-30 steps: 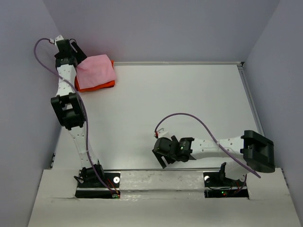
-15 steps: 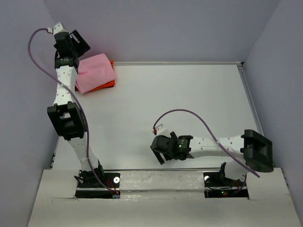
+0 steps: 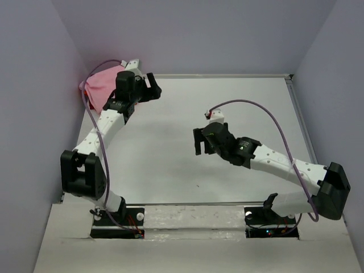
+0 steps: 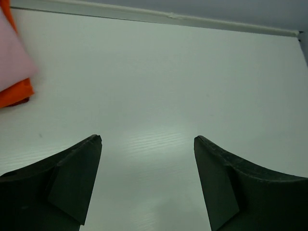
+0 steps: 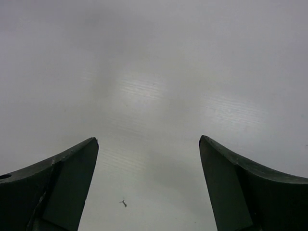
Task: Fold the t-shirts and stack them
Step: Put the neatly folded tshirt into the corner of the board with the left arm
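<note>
Left gripper (image 4: 147, 139): spread wide, gripping nothing, hovers above bare table (image 4: 192, 72). Pink shirt (image 4: 12, 57) atop orange shirt (image 4: 14, 94), stacked ahead and left of the left jaw, clear of it. Right gripper (image 5: 147, 139): likewise spread wide, empty, well apart from both shirts

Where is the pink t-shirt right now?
In the top view the pink t-shirt sits folded at the far left corner of the table, partly hidden by the left arm; the left wrist view shows it lying on the orange t-shirt.

No readable text, labels or numbers anywhere.
</note>
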### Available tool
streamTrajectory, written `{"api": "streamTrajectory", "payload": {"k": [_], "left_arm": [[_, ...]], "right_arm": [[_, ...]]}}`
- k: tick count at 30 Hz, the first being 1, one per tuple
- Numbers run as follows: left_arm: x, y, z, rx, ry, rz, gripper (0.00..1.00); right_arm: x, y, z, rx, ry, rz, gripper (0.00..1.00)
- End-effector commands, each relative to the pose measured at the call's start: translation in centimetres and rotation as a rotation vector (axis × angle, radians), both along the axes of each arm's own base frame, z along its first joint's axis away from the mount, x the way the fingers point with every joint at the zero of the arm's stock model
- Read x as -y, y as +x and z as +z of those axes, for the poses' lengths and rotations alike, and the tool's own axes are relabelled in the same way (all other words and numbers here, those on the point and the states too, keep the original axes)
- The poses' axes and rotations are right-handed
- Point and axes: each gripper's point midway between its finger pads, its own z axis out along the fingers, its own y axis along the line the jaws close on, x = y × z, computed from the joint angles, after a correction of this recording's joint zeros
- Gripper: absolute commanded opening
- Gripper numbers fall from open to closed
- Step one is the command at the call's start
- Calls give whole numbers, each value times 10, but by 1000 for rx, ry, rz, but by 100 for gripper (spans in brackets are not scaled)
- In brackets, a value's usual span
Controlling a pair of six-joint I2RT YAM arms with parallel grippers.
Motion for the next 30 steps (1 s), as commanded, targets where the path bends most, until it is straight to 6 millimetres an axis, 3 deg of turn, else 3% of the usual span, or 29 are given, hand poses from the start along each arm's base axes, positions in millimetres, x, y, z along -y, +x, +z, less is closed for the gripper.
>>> {"api": "streamTrajectory", "payload": {"k": [1, 2, 4, 5, 7, 8, 9, 11, 14, 17, 18, 19, 20, 22, 23, 25, 28, 30], "left_arm": [[32, -33, 36, 176, 35, -62, 87], [46, -48, 16, 142, 44, -96, 87], [52, -63, 17, 173, 48, -96, 87], [65, -77, 3, 158, 77, -131, 87], [61, -85, -2, 164, 161, -80, 87], [74, -96, -6, 166, 207, -107, 88], [66, -97, -9, 168, 281, -49, 88], [72, -111, -22, 167, 402, -80, 88], [73, -119, -33, 145, 428, -52, 89], [88, -131, -45, 105, 288, -76, 91], [91, -135, -49, 92, 247, -78, 91], [94, -137, -45, 111, 191, -77, 91], [92, -145, -64, 75, 160, -71, 91], [96, -150, -65, 96, 89, -80, 91], [93, -157, -79, 72, 82, -83, 91], [96, -164, -84, 67, 41, -97, 91], [85, -173, -107, 25, 42, -62, 91], [80, -174, -110, 25, 47, -45, 91]], "right_arm": [[-12, 30, 36, 131, -17, 64, 91], [-6, 36, 35, 126, -42, 40, 91], [7, 55, 38, 115, -11, -13, 92], [5, 57, 39, 94, 33, 9, 92], [23, 73, 37, 75, 76, -36, 92], [29, 78, 35, 66, 80, -58, 92], [37, 83, 34, 66, 79, -85, 92], [60, 95, 31, 72, 63, -163, 92], [79, 105, 29, 93, 66, -243, 92], [95, 103, 7, 64, 63, -301, 93], [99, 108, 12, 80, 82, -325, 93], [105, 100, -3, 64, 79, -349, 93], [112, 103, -6, 84, 88, -382, 93], [123, 93, -33, 57, 77, -414, 94], [123, 93, -38, 62, 84, -415, 94], [132, 81, -62, 23, 60, -441, 99], [124, 76, -74, 2, 107, -391, 99], [120, 74, -77, -5, 127, -376, 99]]}}
